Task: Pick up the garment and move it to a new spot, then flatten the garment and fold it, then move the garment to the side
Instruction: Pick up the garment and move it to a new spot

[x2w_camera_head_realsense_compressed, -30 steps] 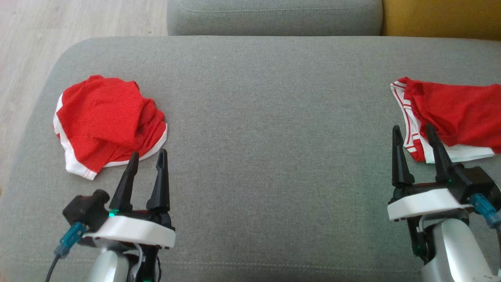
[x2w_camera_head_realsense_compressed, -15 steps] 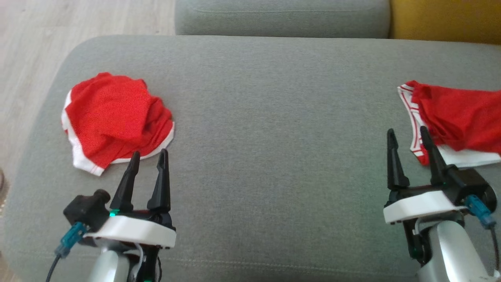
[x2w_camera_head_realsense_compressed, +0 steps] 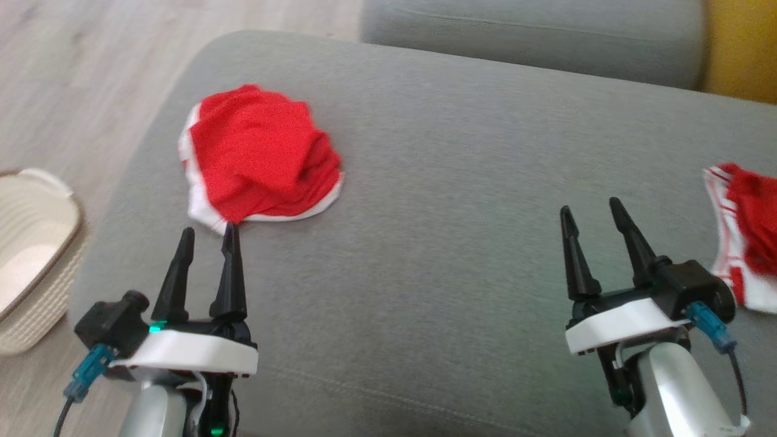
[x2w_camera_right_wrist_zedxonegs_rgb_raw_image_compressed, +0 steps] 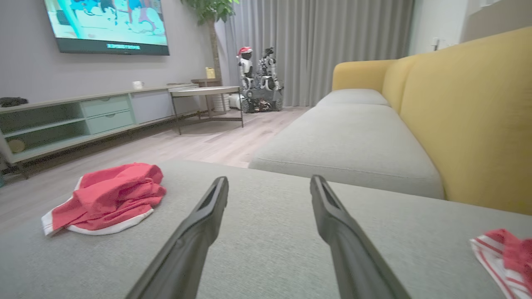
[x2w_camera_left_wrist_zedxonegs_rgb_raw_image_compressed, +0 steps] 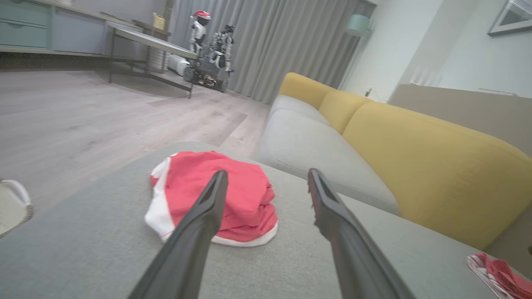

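A crumpled red garment with white trim [x2w_camera_head_realsense_compressed: 261,158] lies on the grey ottoman [x2w_camera_head_realsense_compressed: 437,182], toward its far left; it also appears in the left wrist view [x2w_camera_left_wrist_zedxonegs_rgb_raw_image_compressed: 216,199] and the right wrist view [x2w_camera_right_wrist_zedxonegs_rgb_raw_image_compressed: 108,197]. My left gripper [x2w_camera_head_realsense_compressed: 206,232] hovers open just short of its near edge, nothing between the fingers. My right gripper [x2w_camera_head_realsense_compressed: 592,210] stands open over bare cushion at the right. A second red and white striped garment [x2w_camera_head_realsense_compressed: 743,233] lies at the right edge, right of that gripper, seen too in the wrist views [x2w_camera_left_wrist_zedxonegs_rgb_raw_image_compressed: 496,274] [x2w_camera_right_wrist_zedxonegs_rgb_raw_image_compressed: 505,253].
A cream ribbed basket [x2w_camera_head_realsense_compressed: 30,255] stands on the wooden floor left of the ottoman. A grey and yellow sofa [x2w_camera_right_wrist_zedxonegs_rgb_raw_image_compressed: 374,124] sits behind the ottoman. Further off are a TV cabinet [x2w_camera_right_wrist_zedxonegs_rgb_raw_image_compressed: 75,116], a side table and a small parked robot [x2w_camera_left_wrist_zedxonegs_rgb_raw_image_compressed: 210,54].
The head camera has turned left, so the whole picture shifted right and the basket came into view. The grippers stay open; the left one now points at the garment's near edge.
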Motion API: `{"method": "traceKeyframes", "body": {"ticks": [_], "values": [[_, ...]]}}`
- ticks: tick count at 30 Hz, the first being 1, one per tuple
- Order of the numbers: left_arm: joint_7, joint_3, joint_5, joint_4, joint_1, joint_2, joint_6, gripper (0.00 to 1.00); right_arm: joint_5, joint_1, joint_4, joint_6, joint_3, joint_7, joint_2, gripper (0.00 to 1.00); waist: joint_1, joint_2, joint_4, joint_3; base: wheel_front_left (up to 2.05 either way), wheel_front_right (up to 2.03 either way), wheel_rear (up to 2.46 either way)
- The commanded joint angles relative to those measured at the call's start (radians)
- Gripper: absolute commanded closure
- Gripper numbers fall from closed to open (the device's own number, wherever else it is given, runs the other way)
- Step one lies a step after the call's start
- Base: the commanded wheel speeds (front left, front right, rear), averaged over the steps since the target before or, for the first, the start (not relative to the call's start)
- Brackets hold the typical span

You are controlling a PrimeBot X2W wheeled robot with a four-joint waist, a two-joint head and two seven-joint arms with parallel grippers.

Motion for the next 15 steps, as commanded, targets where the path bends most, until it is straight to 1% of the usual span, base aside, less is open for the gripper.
{"method": "traceKeyframes", "body": {"ticks": [1, 9, 15], "values": [[-0.005, 0.037, -0.008, -0.041, -0.028, 0.009, 0.006, 0.00, 0.005, -0.026, -0.039, -0.001, 0.032, 0.000, 0.001, 0.00, 0.0001, 0.0000, 0.056, 0.004, 0.00, 0.00, 0.00], [-0.005, 0.045, -0.019, -0.060, -0.019, 0.009, 0.019, 0.00, -0.006, -0.042, -0.042, -0.001, 0.070, 0.013, 0.001, 0.00, 0.0001, 0.0000, 0.163, 0.025, 0.00, 0.00, 0.00], [-0.005, 0.056, -0.024, -0.077, -0.022, 0.009, 0.028, 0.00, -0.009, -0.051, -0.043, -0.001, 0.067, 0.017, 0.001, 0.00, 0.0001, 0.0000, 0.200, 0.036, 0.00, 0.00, 0.00]]}}
